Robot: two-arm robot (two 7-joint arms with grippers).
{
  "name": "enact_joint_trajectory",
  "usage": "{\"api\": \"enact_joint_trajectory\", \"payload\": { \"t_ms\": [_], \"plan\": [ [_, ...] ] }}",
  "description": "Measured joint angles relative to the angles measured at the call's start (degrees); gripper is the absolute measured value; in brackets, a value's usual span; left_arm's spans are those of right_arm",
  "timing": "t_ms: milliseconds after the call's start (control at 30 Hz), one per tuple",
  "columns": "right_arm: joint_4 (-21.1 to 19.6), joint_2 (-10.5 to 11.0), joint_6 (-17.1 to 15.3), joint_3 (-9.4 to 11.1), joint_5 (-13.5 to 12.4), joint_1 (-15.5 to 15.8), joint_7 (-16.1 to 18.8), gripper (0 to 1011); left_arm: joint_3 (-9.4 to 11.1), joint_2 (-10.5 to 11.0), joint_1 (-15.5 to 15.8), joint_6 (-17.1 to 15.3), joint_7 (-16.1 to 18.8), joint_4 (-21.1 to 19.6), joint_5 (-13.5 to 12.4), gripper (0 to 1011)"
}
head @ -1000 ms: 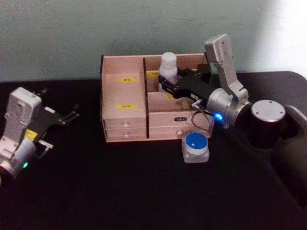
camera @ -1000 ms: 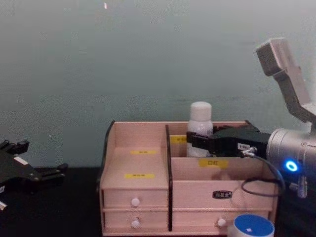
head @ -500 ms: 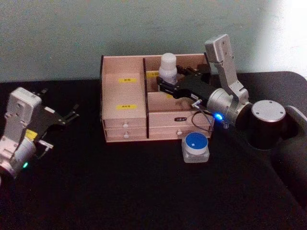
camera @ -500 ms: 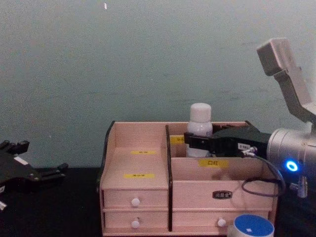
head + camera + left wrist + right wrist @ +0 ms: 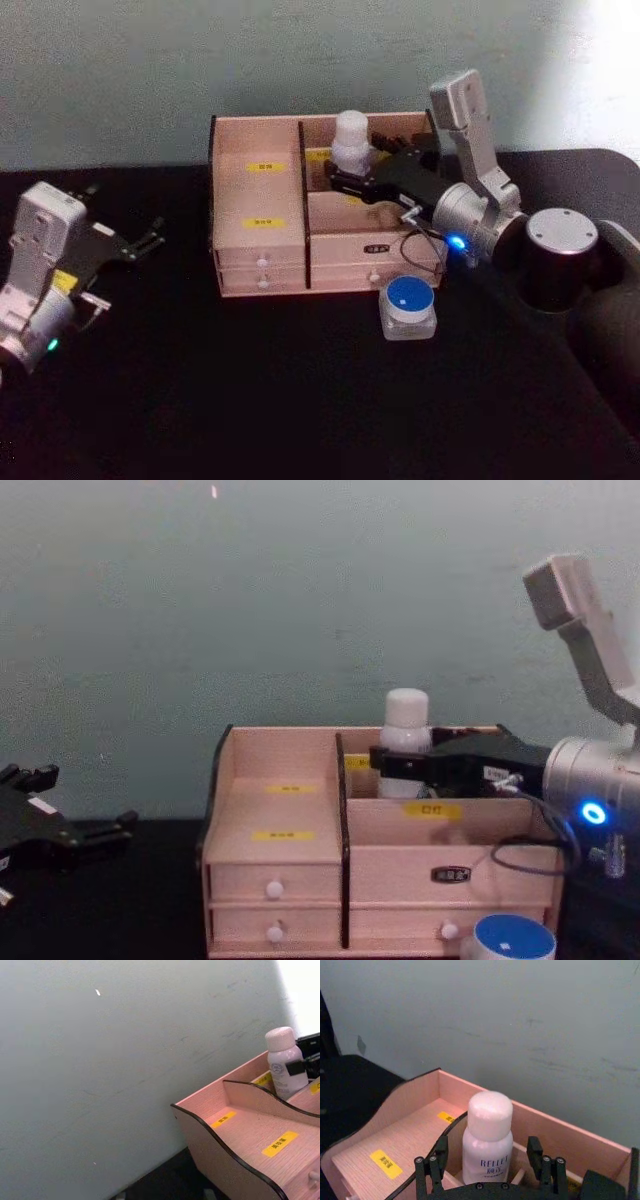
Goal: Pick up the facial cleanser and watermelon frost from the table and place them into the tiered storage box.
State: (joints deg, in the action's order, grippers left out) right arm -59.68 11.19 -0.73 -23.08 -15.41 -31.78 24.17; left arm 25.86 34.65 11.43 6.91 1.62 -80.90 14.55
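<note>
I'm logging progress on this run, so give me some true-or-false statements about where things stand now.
The facial cleanser stands upright inside the tiered storage box. True.
The watermelon frost sits in a drawer. False: it is on the table, in front of the box.
The right gripper is clamped shut on the facial cleanser. False: its fingers stand apart on either side.
The left gripper is away from the box, on its left. True.

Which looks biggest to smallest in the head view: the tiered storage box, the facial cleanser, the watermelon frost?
1. tiered storage box, clearly largest.
2. watermelon frost.
3. facial cleanser. The jar sits nearer the camera, and the box hides the bottle's lower part.
</note>
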Motion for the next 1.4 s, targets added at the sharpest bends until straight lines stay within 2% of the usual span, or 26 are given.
{"api": "enact_joint_trajectory", "payload": {
  "t_ms": [233,333,400,500,533,833,867,967,1033,1167,1400],
  "plan": [
    [-5.1,1.52,-0.88,0.73,-0.44,2.13,0.0,1000,0.0,0.0,0.0,0.0,0.0,0.0,0.0,1001],
    [-8.58,2.81,-1.9,0.99,-0.7,3.86,0.01,1000,0.0,0.0,0.0,0.0,0.0,0.0,0.0,1001],
    [-12.53,4.65,-3.0,1.2,-1.22,6.3,0.41,1000,0.0,0.0,0.0,0.0,0.0,0.0,0.0,1001],
    [-15.79,6.34,-3.65,1.5,-1.85,8.69,0.77,1000,0.0,0.0,0.0,0.0,0.0,0.0,0.0,1001],
    [-17.84,7.42,-3.93,1.71,-2.26,10.36,0.94,1000,0.0,0.0,0.0,0.0,0.0,0.0,0.0,1001],
    [-27.7,13.42,-5.17,2.97,-4.55,19.36,1.53,1000,0.0,0.0,0.0,0.0,0.0,0.0,0.0,1001],
    [-27.7,13.42,-5.17,2.97,-4.55,19.36,1.53,1000,0.0,0.0,0.0,0.0,0.0,0.0,0.0,1001],
    [-30.79,15.73,-6.05,3.32,-5.3,22.64,1.56,1000,0.0,0.0,0.0,0.0,0.0,0.0,0.0,1001],
    [-31.67,16.45,-6.56,3.42,-5.54,23.7,1.51,1000,0.0,0.0,0.0,0.0,0.0,0.0,0.0,1001],
    [-33.82,18.26,-9.08,3.74,-6.3,26.4,0.54,1000,0.0,0.0,0.0,0.0,0.0,0.0,0.0,1001],
    [-35.37,19.79,-12.41,3.87,-6.96,28.78,-0.82,1000,0.0,0.0,0.0,0.0,0.0,0.0,0.0,1001]
  ]
}}
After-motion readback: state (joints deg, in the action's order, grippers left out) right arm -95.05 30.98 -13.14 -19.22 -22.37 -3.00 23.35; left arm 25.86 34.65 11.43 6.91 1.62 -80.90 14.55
